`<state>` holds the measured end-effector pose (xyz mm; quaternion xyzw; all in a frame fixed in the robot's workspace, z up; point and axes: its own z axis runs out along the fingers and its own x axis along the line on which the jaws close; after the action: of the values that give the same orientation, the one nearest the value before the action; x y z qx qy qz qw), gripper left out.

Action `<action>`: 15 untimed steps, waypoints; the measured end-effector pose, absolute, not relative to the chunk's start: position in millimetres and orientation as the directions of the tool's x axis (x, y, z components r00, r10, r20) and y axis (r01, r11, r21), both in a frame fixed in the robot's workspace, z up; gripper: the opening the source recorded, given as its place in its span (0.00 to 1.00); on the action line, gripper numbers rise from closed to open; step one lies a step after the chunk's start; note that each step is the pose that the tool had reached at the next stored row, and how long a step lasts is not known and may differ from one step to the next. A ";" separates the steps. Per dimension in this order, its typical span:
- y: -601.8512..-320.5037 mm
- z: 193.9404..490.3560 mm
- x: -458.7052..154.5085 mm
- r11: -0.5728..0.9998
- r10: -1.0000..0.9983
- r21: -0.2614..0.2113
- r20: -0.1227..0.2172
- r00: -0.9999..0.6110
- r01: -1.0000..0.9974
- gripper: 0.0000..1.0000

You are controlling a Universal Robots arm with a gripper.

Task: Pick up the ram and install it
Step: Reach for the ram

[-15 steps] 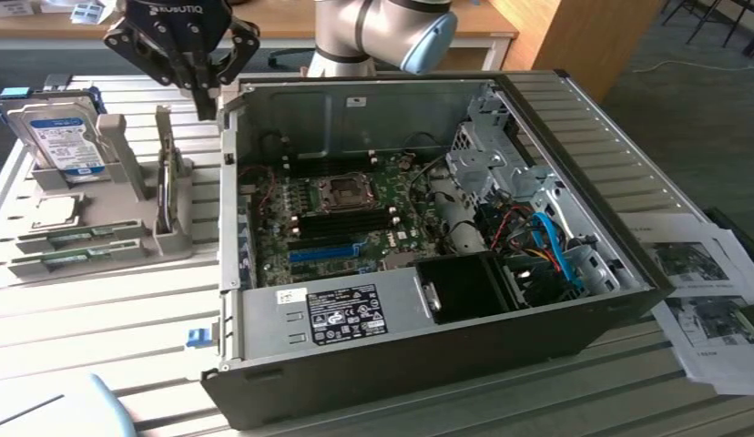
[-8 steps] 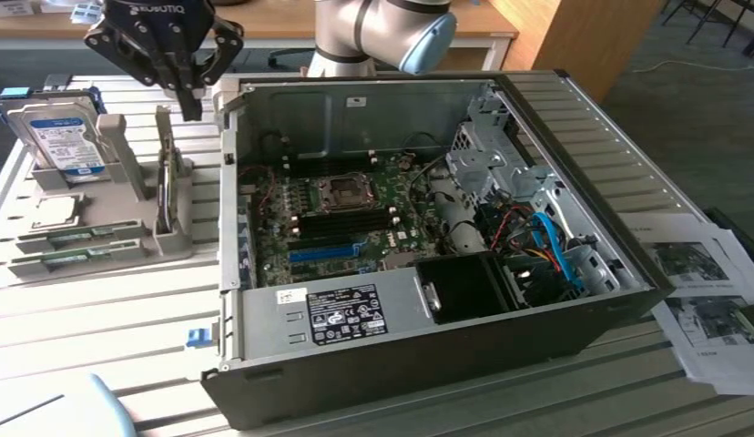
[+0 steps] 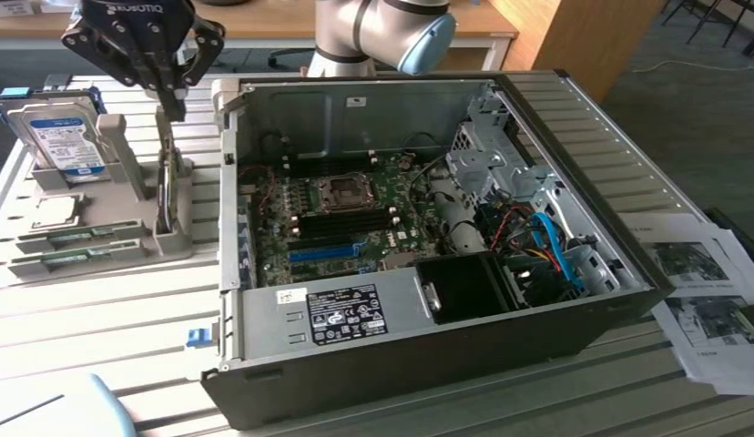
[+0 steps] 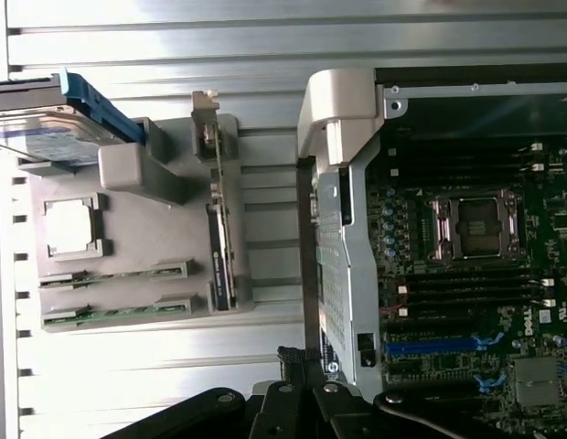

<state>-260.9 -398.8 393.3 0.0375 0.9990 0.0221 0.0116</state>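
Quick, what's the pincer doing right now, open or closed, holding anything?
Pincer: closed, nothing visibly held, poised over the grey parts holder.

The gripper (image 3: 170,107) hangs pinched shut over a gray holder (image 3: 125,164) on the table (image 3: 97,323). A ram stick (image 3: 83,238) stands on edge in the holder, with a second stick (image 3: 64,265) just beside it. A hard drive (image 3: 61,137) stands there too. An open computer case (image 3: 402,369) sits toward the exterior view's right.

Robotics lab: opened computer case (image 3: 620,173) on slatted metal bench (image 3: 97,314), desks (image 3: 493,38) behind.
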 end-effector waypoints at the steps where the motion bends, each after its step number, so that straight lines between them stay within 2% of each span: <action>1: -398.8 393.3 -262.9 0.996 0.075 0.045 -0.021 -0.997 0.074 0.09; 15: -398.8 393.3 -292.9 0.996 0.075 0.045 -0.021 -0.997 0.074 0.09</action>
<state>-292.9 -398.8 393.3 0.0374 0.9990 0.0221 0.0115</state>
